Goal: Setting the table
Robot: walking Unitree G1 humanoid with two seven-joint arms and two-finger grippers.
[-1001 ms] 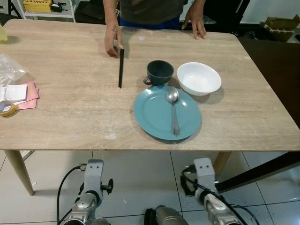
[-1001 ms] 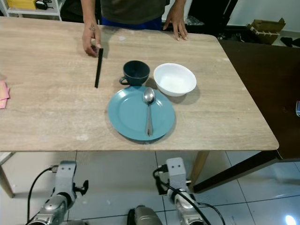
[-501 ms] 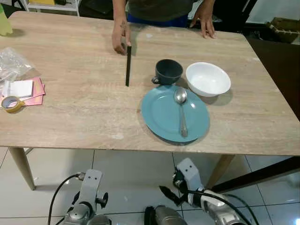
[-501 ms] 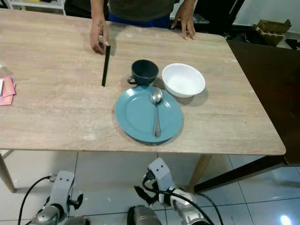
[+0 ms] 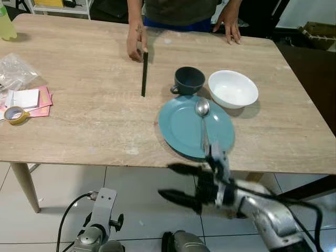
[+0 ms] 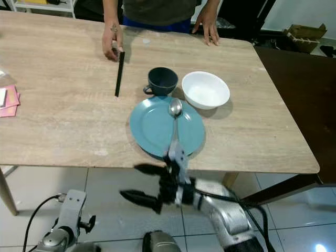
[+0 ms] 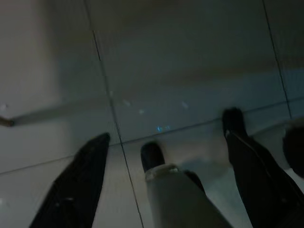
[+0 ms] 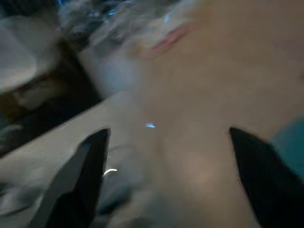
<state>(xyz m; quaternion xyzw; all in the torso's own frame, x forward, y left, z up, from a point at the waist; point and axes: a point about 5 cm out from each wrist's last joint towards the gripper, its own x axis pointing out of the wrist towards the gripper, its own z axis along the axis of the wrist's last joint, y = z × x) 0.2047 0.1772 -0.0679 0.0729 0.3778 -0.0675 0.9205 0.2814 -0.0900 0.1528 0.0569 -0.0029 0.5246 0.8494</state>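
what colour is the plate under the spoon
Teal blue plate, clearest in the left eye view, with the silver spoon on it.

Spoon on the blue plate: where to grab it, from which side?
Probably the handle end of the spoon, from above with the right gripper. It lies flat along the blue plate, bowl toward the dark cup, handle toward the robot. Set the jaws across the thin handle near the plate's near rim.

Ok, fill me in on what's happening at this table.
The robot is setting a table. Its right gripper is up near the table's front edge, fingers open and empty, just short of the blue plate with the spoon on it. A dark cup and white bowl sit behind. Across the table, a person's hand touches black chopsticks. The left gripper hangs idle.
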